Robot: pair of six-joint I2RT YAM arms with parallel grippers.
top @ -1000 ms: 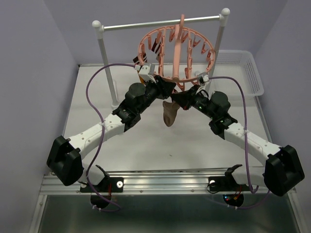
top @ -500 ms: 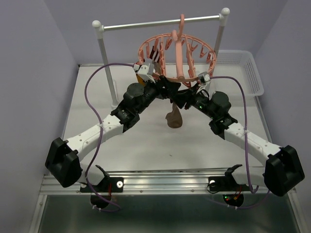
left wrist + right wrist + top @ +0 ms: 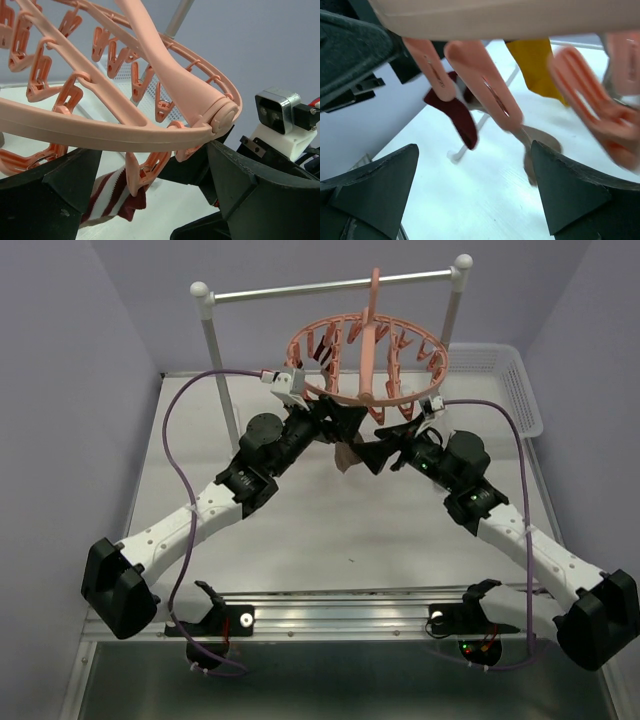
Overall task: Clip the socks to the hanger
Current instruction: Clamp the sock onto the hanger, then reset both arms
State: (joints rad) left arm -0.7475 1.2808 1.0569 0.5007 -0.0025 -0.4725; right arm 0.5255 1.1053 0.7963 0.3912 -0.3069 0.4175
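- My left gripper, bottom centre of left wrist view: fingers spread wide, holding nothing
- My right gripper, bottom centre of right wrist view: wide open too, empty
- sock, lower left: striped cuff pinched in a clip under the hanger; hangs btwn both grippers
- hanger hooked on rail, top of overhead view

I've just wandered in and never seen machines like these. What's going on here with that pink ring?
Two robot arms are pegging socks onto a round pink hanger that hangs from a rail. A sock with a striped cuff dangles from a clip on the ring's near edge. The left gripper and the right gripper sit just under that edge, on either side of the sock. Both are open and holding nothing.
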